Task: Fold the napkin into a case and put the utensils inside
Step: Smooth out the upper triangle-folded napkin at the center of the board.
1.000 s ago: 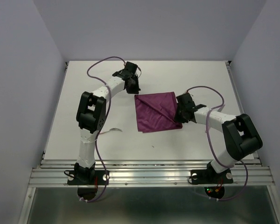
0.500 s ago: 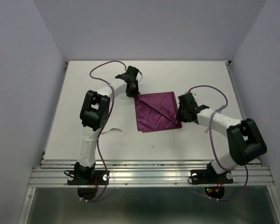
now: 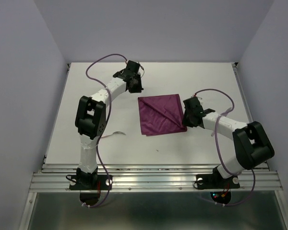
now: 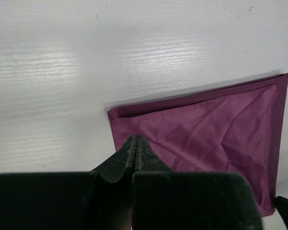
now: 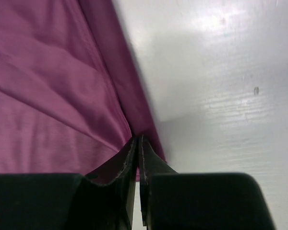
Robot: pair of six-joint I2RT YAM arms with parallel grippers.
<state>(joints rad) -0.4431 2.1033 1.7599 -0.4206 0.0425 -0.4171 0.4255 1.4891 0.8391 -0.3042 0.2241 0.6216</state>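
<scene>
- At the middle of the white table (image 3: 86,100), the napkin (image 3: 159,115) lies flat. It is folded into a rough square of dark burgundy cloth, with diagonal creases across its top layer.
- Just beyond the napkin's far-left corner hangs the left gripper (image 3: 136,86), which the overhead view shows apart from the cloth. Its arm reaches from the near-left base up and across the table.
- In the left wrist view the two dark fingers (image 4: 117,165) are pressed tightly together with nothing visible between them. Their tips point over the napkin's corner, and a folded hem runs along the cloth's far edge.
- At the napkin's right edge sits the right gripper (image 3: 188,117), its forearm lying low over the table from the near-right base.
- In the right wrist view its fingers (image 5: 153,167) are closed to a thin slit right at the cloth's border. The fabric's creases gather toward the tips, but the jaws are shut on nothing, just over the napkin's edge.
- Beside that edge in the same view is bare white tabletop with a faint grain, marked by one small dark speck (image 5: 256,90).
- Near the left arm's elbow, well to the left of the napkin, a slim pale utensil (image 3: 118,133) lies on the table, partly hidden by the arm. It is too small to tell which kind it is.
- Pale lavender walls (image 3: 29,72) close in the table on the left, the right and the far side.
</scene>
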